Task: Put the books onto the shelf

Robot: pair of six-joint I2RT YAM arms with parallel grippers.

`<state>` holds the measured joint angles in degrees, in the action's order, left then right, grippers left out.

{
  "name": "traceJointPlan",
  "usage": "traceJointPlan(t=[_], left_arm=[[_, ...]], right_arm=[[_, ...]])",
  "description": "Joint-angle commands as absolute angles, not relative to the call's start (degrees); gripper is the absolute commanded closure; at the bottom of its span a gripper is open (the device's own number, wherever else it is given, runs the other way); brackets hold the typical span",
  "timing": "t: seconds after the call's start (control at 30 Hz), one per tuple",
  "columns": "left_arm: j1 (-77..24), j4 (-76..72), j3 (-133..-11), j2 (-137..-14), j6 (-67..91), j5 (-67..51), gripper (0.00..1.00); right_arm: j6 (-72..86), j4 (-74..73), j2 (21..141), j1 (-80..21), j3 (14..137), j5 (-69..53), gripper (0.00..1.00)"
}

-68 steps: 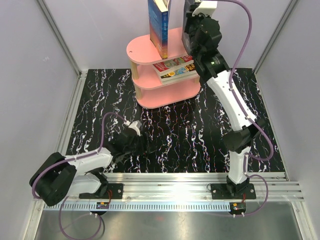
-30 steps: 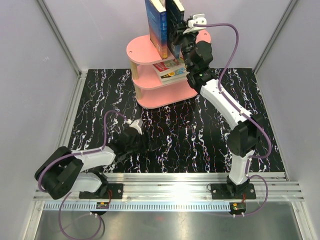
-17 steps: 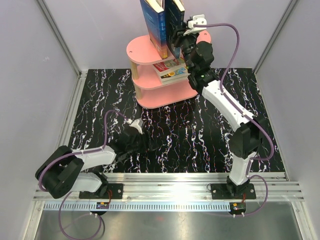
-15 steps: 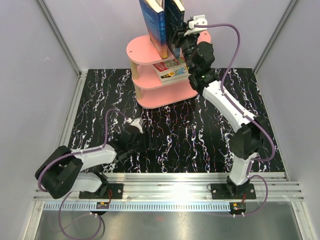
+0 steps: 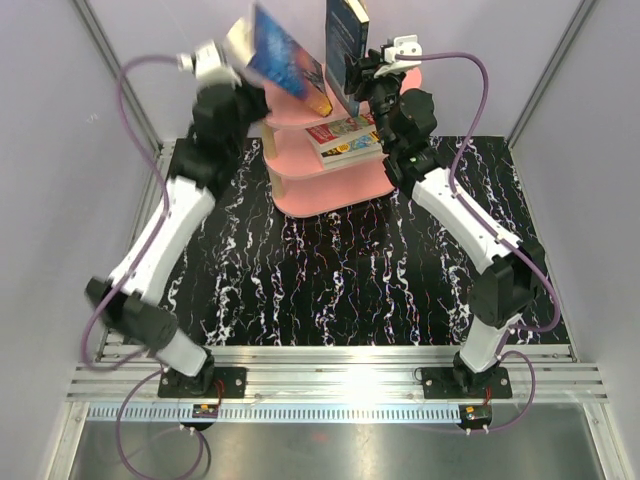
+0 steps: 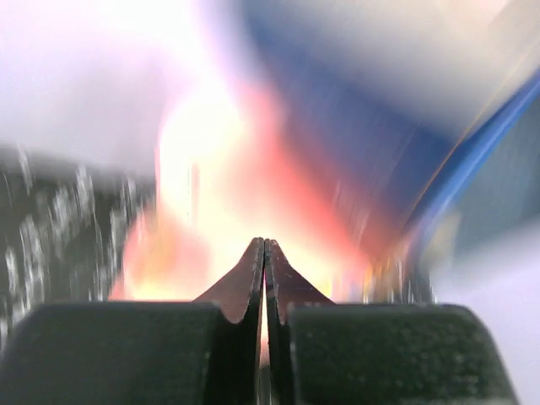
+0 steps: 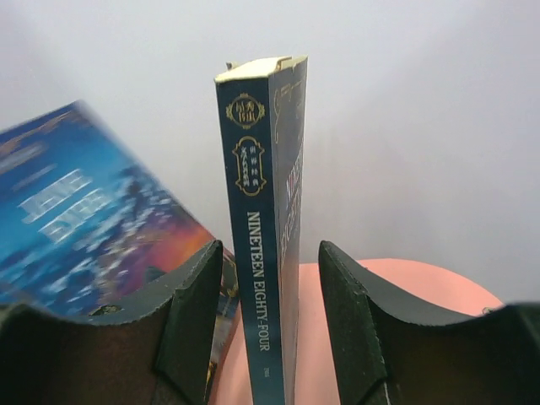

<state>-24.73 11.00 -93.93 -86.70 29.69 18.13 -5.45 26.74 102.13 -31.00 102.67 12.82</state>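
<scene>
Shelf [image 5: 320, 195] from above: tilted blue book [image 5: 285, 60] on top leans toward my left gripper [image 5: 238, 45], the nearer one. Left wrist: jaws pressed shut, empty (mostly blur). Right wrist: my right gripper [image 7: 270, 249] open astride the upright book [image 7: 253, 169].

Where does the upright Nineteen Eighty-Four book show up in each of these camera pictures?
Top external: the Nineteen Eighty-Four book stands at top centre, on the pink shelf.
Left wrist: too blurred to tell whether it is there.
Right wrist: the book is at centre, its spine towards the camera.
Shared landmark: the pink shelf.
</scene>
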Motion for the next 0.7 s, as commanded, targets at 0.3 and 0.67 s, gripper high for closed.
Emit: traceJointPlan(t=[0.3,0.67], left_arm=[[-15.73,8.16,-130.34,-121.47,23.56,10.02,1.00],[-14.68,6.33,-116.37,-113.04,20.74,10.11,0.98]], right_arm=[[-1.76,26.11,95.80,-31.29,97.12,11.87,0.49],[1.67,21.55,104.23,-31.82,107.39,7.91,0.53]])
